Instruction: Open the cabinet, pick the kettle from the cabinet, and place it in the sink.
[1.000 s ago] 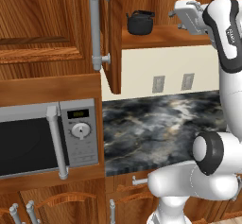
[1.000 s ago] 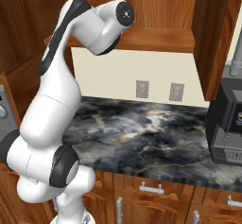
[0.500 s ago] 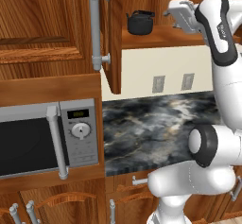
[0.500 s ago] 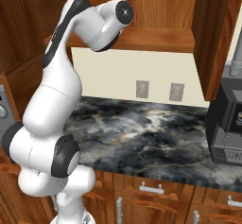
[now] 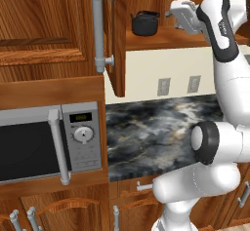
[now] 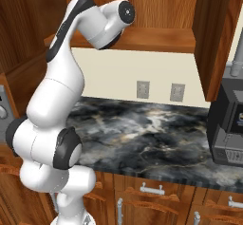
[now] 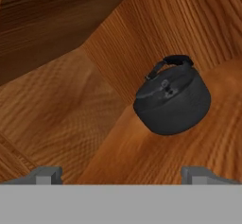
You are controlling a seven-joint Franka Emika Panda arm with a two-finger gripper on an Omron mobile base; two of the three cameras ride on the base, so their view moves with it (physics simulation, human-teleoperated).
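Wood cabinet (image 5: 117, 35) open | kettle (image 7: 172, 98) on shelf | marble counter (image 5: 156, 132) | pincer (image 7: 120, 173) apparently wide, empty

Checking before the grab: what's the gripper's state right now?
Gripper: open, holding nothing, short of the kettle in the cabinet.

We see the squat black kettle (image 7: 172, 100) upright on the shelf of the open cabinet (image 5: 161, 37), just ahead of our gripper (image 7: 120, 173).
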